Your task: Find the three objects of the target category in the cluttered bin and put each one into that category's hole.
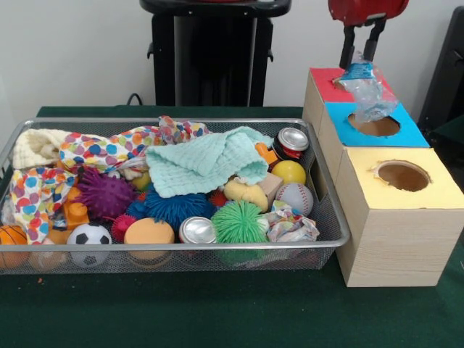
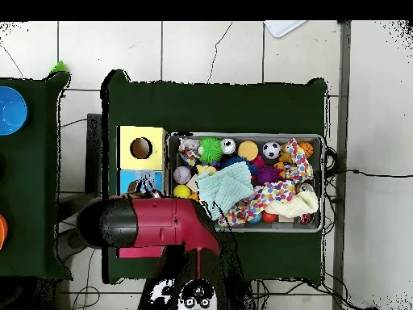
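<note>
I see the gripper (image 1: pixel 362 54) closed on a crumpled plastic bottle (image 1: pixel 368 90), which hangs just below it over the blue hole (image 1: pixel 374 125) of the wooden box (image 1: pixel 395 239). No writing is readable on the bottle or the cans (image 1: pixel 197 230).
</note>
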Robot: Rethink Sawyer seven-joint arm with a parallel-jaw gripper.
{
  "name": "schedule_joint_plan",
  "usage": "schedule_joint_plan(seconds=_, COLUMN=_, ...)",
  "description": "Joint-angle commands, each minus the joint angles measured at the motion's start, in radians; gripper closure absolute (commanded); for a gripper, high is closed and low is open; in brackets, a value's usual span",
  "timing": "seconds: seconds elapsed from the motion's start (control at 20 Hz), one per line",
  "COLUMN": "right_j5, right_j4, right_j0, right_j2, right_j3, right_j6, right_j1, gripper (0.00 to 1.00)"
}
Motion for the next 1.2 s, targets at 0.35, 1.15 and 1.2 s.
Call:
schedule_joint_plan(seconds=0.35, right_j5=0.007, right_j4=0.003, right_j0=0.055, right_j2=-0.045, right_j3=-0.027, right_j6=0.294, right_j1=0.12, gripper=1.0)
schedule_joint_plan(seconds=1.15, right_j5=0.064, right_j4=0.054, right_j0=0.136, right_j2=-0.095, right_j3=-0.063, right_j6=0.347, right_j1=0.167, gripper=1.0)
schedule_joint_plan(seconds=1.2, right_j5=0.061, right_j4=0.056, right_j0=0.136, right_j2=-0.098, right_j3=-0.062, right_j6=0.346, right_j1=0.166, gripper=1.0)
